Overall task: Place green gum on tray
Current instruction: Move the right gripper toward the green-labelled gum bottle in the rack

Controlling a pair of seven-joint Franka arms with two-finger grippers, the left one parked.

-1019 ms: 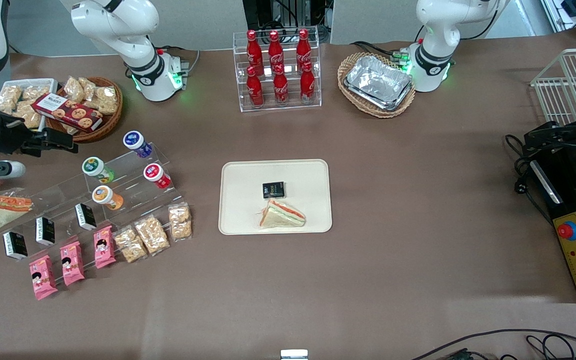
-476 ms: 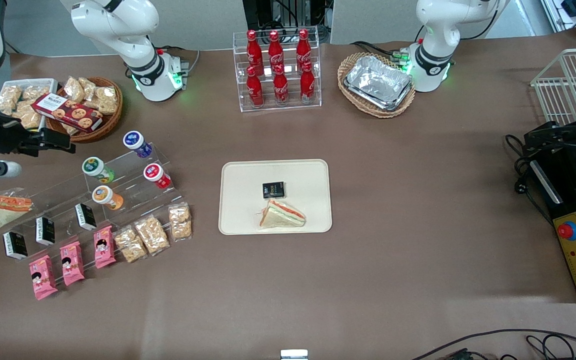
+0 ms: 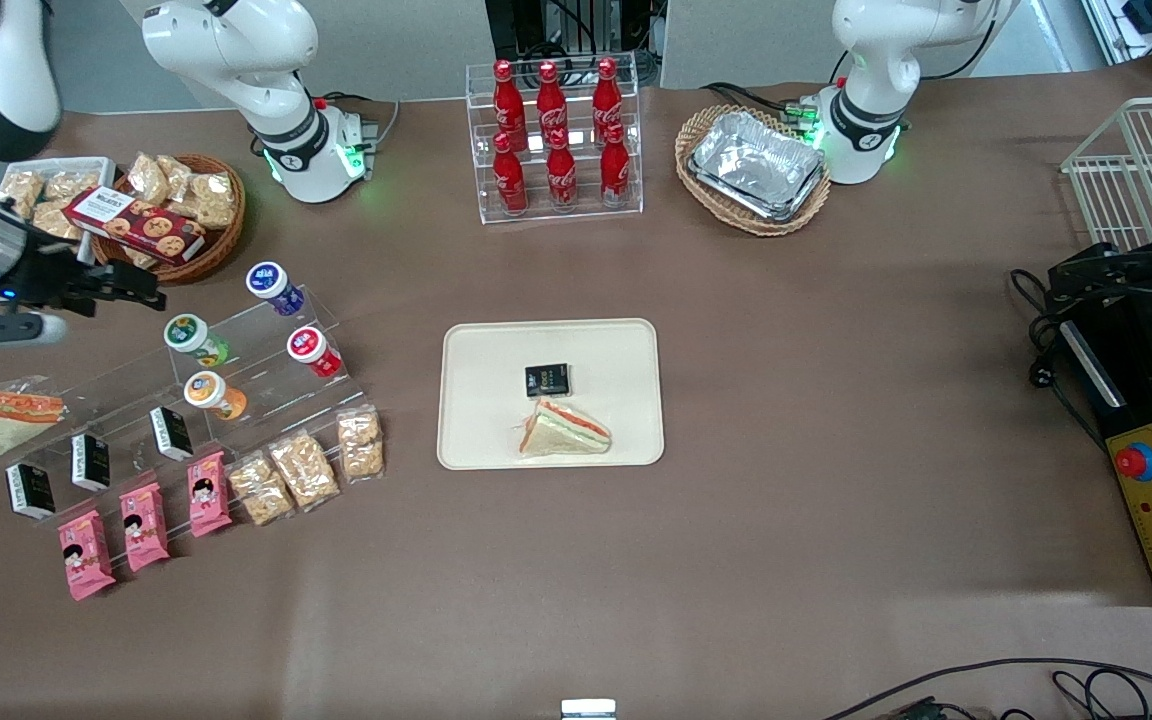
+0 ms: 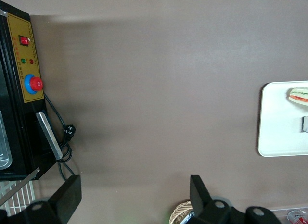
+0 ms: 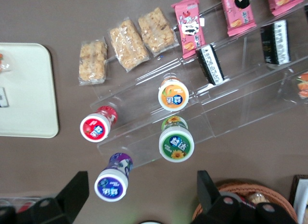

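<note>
4 gum bottles stand on the clear stepped rack. Nearest the front camera is the orange one, and the green gum sits a step above it, untouched, well apart from the tray, which already holds a sandwich. Farther back, the pincer hovers near the green gum with its fingers apart and empty, apparently higher than the lid. This looks like the approach step; next it should centre over the white lid, descend and close.

Green gum lid shows a yellow flower; tray plain cream; black gripper hovers near the gum
</note>
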